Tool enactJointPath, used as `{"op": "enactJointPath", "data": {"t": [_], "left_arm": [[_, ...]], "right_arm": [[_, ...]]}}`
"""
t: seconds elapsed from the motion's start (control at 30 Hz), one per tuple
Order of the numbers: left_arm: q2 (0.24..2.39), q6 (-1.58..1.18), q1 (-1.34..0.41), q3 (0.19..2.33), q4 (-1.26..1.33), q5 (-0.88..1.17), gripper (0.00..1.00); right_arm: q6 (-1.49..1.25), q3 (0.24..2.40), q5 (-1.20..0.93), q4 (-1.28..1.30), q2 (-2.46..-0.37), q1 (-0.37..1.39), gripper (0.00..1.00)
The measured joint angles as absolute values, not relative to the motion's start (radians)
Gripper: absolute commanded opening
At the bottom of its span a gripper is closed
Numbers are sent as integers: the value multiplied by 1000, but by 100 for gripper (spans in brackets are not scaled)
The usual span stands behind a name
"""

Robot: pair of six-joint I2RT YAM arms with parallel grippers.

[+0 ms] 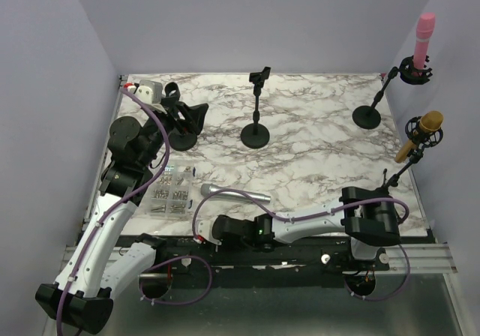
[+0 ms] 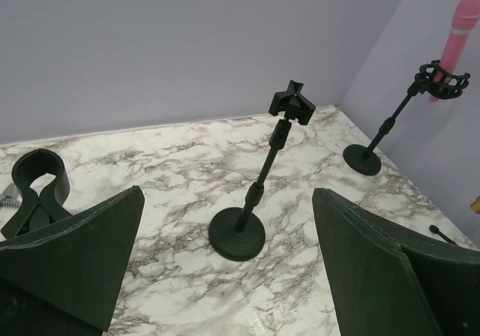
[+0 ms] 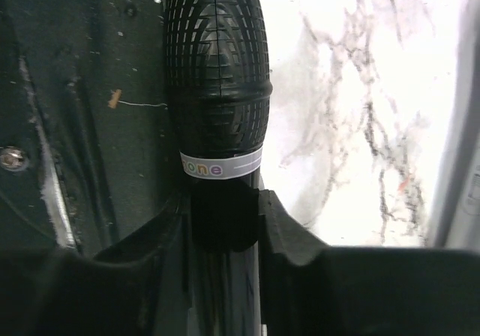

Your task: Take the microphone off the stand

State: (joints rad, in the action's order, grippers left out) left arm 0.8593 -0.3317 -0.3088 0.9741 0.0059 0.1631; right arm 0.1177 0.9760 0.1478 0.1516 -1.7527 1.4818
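Note:
My right gripper is shut on a black microphone with a mesh head. It holds the microphone low over the table's near edge, by the black rail. My left gripper is open and empty at the back left. In the left wrist view it faces an empty stand with a bare clip. That stand is at the middle back in the top view. A pink microphone sits in a stand at the back right. A gold microphone sits in a stand at the right edge.
A silver microphone lies on the marble table near the front. A tray of small metal parts sits at the left. A black clip holder and its base stand beside my left gripper. Walls close in the back and the sides.

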Motion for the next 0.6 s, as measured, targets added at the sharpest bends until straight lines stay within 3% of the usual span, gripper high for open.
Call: {"op": "enactJointPath", "data": {"t": [0.13, 0.6], "left_arm": [[860, -335, -309, 974, 6, 167, 99], [866, -341, -309, 974, 6, 170, 99]], "right_arm": [[136, 980, 176, 161, -1744, 1481, 1], [315, 1009, 165, 173, -1691, 1368, 1]]}}
